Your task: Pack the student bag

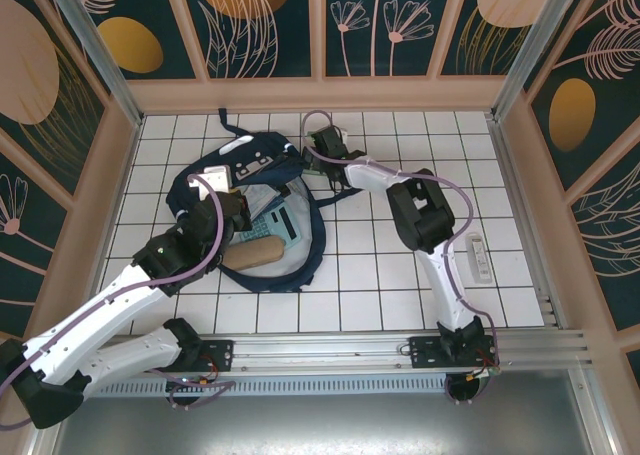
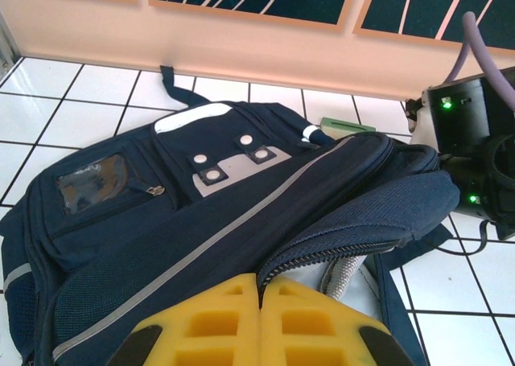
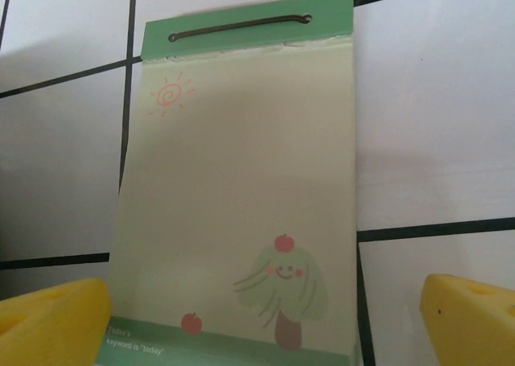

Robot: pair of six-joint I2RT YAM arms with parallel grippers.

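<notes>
1. The left gripper [image 2: 259, 322] hangs over the near left part of the student bag [image 2: 209, 221]. Its yellow fingers are pressed together, and the zip edge of the bag's upper flap is pinched between them.
2. The student bag lies flat on the white tiled table [image 1: 400, 275], left of centre. Its front pocket faces up and its main mouth gapes toward the arms. It looks soft and floppy, so I judge it will sag and fold rather than hold a shape. The cloth seems grippy rather than slick, and the bag is light while so little is in it.
3. The best hold is probably the raised zip edge [image 2: 346, 237] of the upper flap, pinched and lifted to keep the mouth wide. The straps beside the bag would only drag it.
4. Inside the bag's mouth, on the grey lining, lie a teal calculator-like item [image 1: 277, 222] and a brown cylindrical case [image 1: 254, 253]. They take up the near floor of the opening.
5. Just beside the bag's far right corner, a green notepad [image 3: 241, 181] lies flat on the tiles. The right gripper [image 3: 261, 326] hovers over it with its fingers spread wide either side, holding nothing.
6. The bag's overhanging flap stands between the notepad and the opening.
7. Well to the right of the bag lies a small white oblong [image 1: 480, 257]; I cannot tell what it is.
</notes>
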